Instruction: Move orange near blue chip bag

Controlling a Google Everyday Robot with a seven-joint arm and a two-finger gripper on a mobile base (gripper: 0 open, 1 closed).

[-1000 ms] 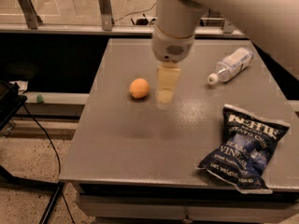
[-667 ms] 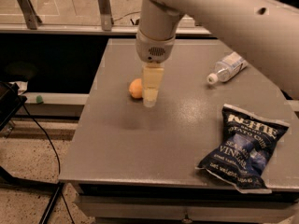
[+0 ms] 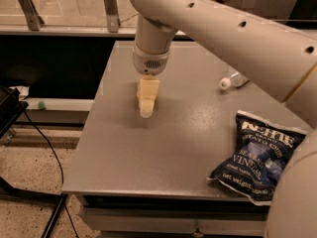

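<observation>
My gripper (image 3: 146, 103) hangs from the large cream arm over the left middle of the grey table (image 3: 148, 157), low above its surface. The orange is mostly hidden; only thin slivers of it show at the gripper's sides. The blue chip bag (image 3: 260, 155) lies flat at the table's front right corner, dark navy with white lettering, well to the right of the gripper. My arm's forearm crosses the upper right of the view and covers part of the table's right side.
A clear plastic water bottle (image 3: 232, 80) lies at the table's right, partly behind my arm. A black cable (image 3: 47, 145) and a dark box (image 3: 7, 113) sit on the floor to the left. Metal posts (image 3: 110, 6) stand behind the table.
My gripper has moved left to where the orange lay. The orange showed beside it before and is now mostly hidden behind it. The chip bag has not moved.
</observation>
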